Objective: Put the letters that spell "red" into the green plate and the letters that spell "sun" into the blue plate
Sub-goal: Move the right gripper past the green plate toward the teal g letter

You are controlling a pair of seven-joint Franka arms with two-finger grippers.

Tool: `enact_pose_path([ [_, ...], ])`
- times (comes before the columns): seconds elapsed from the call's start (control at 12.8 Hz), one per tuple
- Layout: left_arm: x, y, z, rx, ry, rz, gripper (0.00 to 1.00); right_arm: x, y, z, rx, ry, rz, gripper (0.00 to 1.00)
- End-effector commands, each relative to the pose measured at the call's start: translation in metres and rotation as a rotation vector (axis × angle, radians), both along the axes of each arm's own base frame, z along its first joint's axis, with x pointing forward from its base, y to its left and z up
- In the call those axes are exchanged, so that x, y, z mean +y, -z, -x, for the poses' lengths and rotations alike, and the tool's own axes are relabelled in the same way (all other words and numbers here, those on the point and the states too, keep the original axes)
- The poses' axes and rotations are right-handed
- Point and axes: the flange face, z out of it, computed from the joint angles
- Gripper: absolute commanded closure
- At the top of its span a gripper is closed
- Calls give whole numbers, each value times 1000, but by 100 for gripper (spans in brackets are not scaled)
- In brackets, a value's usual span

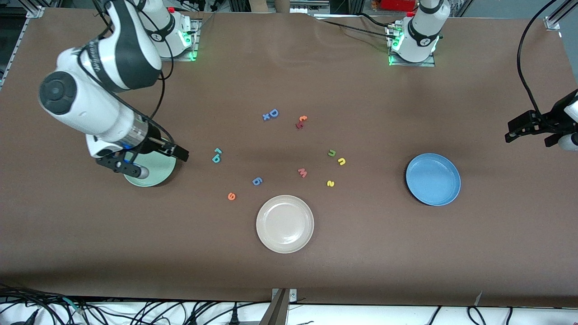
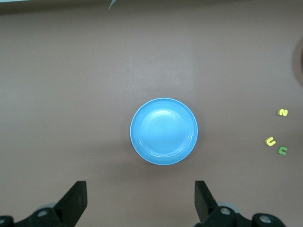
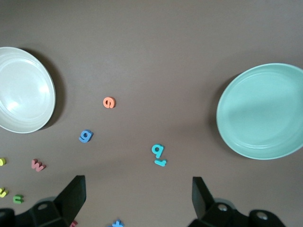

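The green plate lies at the right arm's end, and my open right gripper hangs over it, hiding part of it. Teal r, teal d and orange e lie on the table toward the middle; the right wrist view shows the same e and d. The blue plate holds nothing. The dark green arch, yellow arch and yellow s lie between the plates. My open left gripper waits high at the left arm's table end, with the blue plate below its view.
A cream-white plate sits nearest the front camera, mid-table. A pink w and a blue round letter lie among the task letters. A blue D and an orange-red pair lie farther from the camera.
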Motion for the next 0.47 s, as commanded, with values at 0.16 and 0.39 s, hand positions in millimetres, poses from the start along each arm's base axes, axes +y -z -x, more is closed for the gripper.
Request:
enact_pose_path([
  [0.16,-13,7,-3,21,9,52,0,32,70,21,-4,-6,31,1],
  [0.39,-35,42,-16,75,14,105,0,27,120,34,53,-4,61,1],
])
